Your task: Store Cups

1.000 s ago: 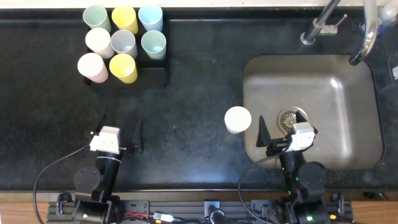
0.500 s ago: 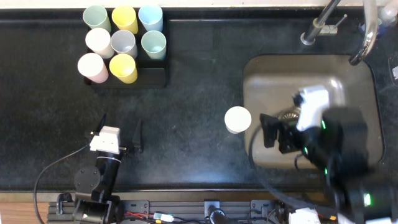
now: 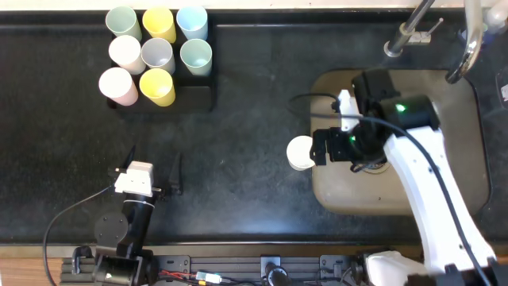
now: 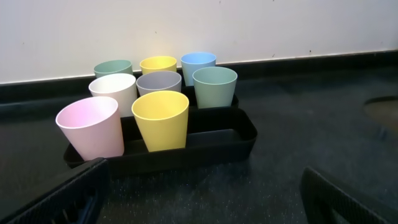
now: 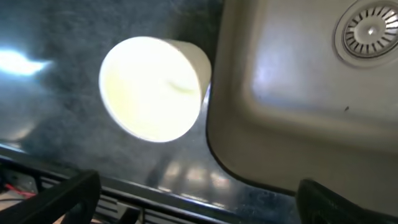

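Right pincer (image 3: 319,148) has swung beside cup (image 3: 302,152), seemingly upright, mouth up.

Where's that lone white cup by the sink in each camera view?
Top view: the white cup stands on the counter, just left of the sink.
Left wrist view: this camera faces the tray of cups by the wall instead.
Right wrist view: the cup is seen from above, close beside the sink.
Shared landmark: the sink's left rim, next to the cup.

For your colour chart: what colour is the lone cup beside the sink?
The cup is white, best seen in the right wrist view.
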